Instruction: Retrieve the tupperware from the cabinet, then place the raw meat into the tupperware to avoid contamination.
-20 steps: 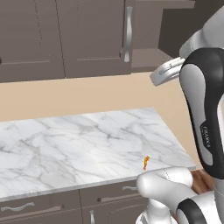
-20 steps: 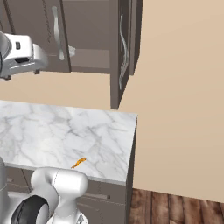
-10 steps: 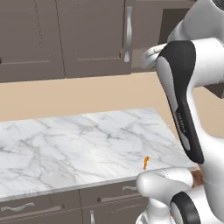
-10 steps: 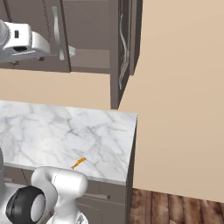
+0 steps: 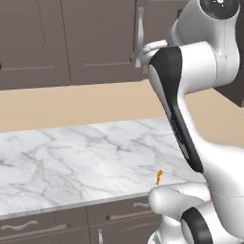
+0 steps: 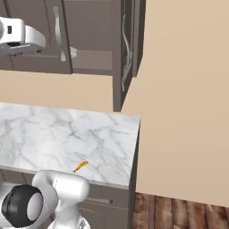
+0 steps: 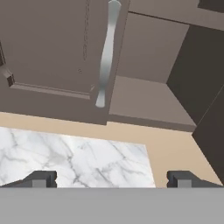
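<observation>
Marble tabletop [image 5: 71, 157], white with grey veining, runs along the tan wall above drawers [image 5: 28, 228] with silver handles. The meat [image 5: 159, 177], a small orange morsel, lies directly on it near the front edge toward the right end. Above, the open cabinet's shelf [image 7: 144, 98] holds a small whitish container, behind a closed door's handle [image 7: 106, 52].

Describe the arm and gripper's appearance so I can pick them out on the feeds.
The arm is glossy white with rounded shells, a long black panel on one link and dark round joint caps. The gripper has two small dark grey, blocky fingertips.
</observation>
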You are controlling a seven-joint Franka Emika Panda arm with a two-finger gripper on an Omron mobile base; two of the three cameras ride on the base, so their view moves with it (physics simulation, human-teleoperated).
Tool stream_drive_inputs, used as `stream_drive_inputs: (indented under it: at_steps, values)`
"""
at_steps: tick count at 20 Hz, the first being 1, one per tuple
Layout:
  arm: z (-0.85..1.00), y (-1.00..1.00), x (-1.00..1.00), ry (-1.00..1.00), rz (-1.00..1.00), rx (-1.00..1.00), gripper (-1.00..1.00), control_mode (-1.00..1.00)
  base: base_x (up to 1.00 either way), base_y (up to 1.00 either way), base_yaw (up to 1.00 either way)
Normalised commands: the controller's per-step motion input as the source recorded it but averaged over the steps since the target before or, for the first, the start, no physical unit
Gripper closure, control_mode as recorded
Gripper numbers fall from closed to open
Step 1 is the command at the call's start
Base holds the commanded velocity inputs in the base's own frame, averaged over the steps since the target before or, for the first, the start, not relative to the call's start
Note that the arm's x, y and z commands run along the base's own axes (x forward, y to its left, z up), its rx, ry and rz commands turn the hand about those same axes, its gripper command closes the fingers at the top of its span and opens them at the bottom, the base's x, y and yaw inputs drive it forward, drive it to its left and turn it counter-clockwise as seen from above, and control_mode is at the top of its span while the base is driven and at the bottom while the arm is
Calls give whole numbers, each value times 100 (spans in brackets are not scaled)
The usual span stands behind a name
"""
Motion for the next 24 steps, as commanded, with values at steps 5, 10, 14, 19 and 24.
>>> stream_drive_inputs:
  at_steps: [5,10,14,19,24]
  values:
    - [0,-6,48,0,0,0,-100,-100,0,0,0]
    - [0,0,46,0,0,0,-100,-100,0,0,0]
    - [0,0,59,0,0,0,-100,-100,0,0,0]
    - [0,0,61,0,0,0,-100,-100,0,0,0]
    - [0,0,56,0,0,0,-100,-100,0,0,0]
